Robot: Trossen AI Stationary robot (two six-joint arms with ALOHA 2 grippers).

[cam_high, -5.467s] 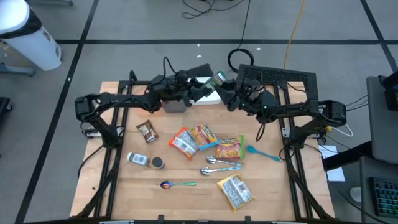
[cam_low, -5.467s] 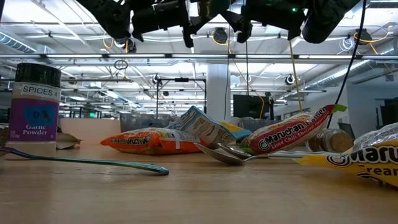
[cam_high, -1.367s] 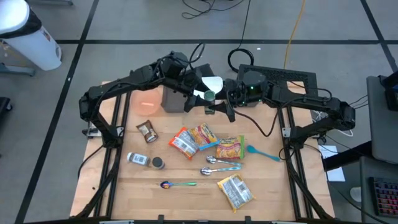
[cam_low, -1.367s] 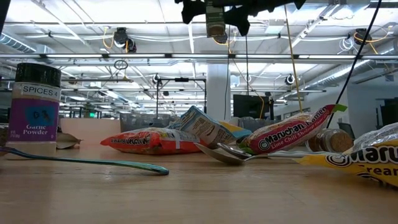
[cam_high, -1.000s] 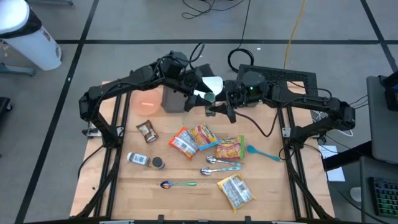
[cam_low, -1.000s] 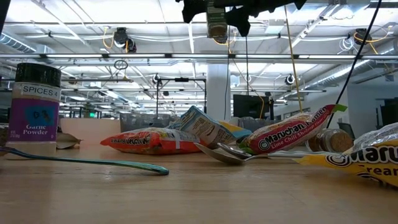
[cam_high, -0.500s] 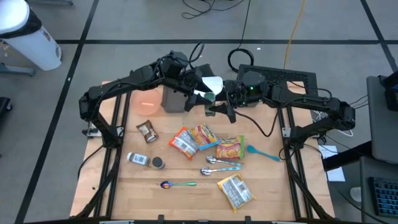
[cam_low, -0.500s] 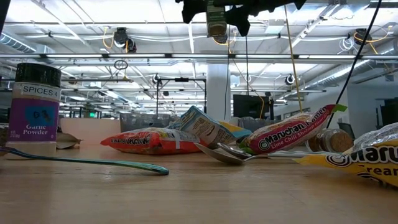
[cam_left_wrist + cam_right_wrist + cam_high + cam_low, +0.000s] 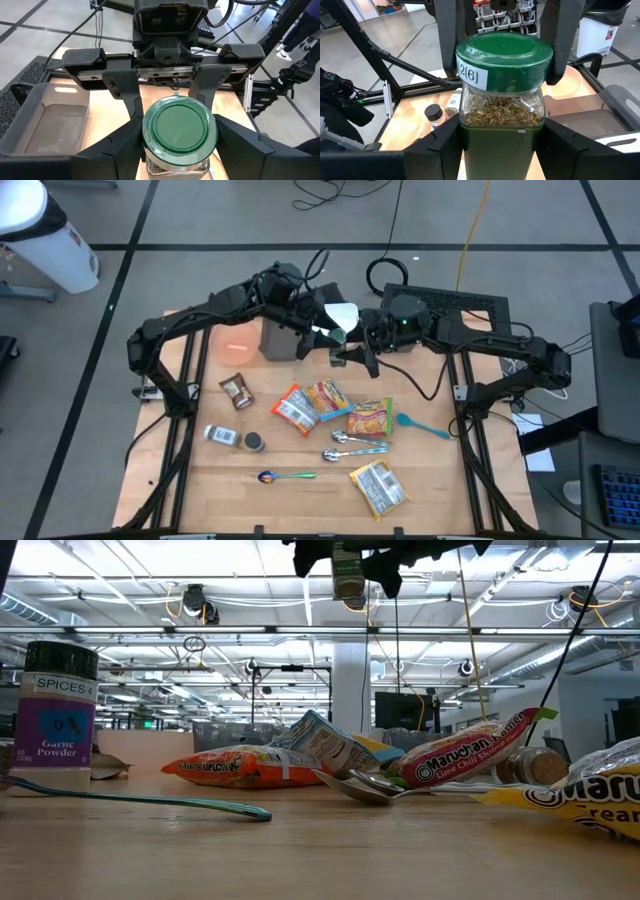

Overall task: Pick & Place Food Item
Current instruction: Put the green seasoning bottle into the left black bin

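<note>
While the green-lidded jar (image 9: 338, 335) hangs in the air above the back of the desk (image 9: 300, 500), it sits squarely between the two end effectors, which face each other across it. The right end effector (image 9: 501, 137) is clamped on the glass body of the jar, its fingers pressed against both sides below the lid. The left end effector (image 9: 176, 145) reaches in from the opposite side with a finger on either side of the lid; I cannot tell whether those fingers touch the jar yet or stand just off it. The jar is upright, its long axis vertical, lid up, dried contents showing through the glass. Both arms are about equally near, so this looks like a handover from right to left. The grey bin (image 9: 280, 340) lies just beside the left arm, on its own side, and seems the likely drop point. Below the jar the desk is bare; the snack packets (image 9: 325, 405) and spoons (image 9: 355, 442) lie well apart toward the front, so there is open room to lower or swing toward the bin
</note>
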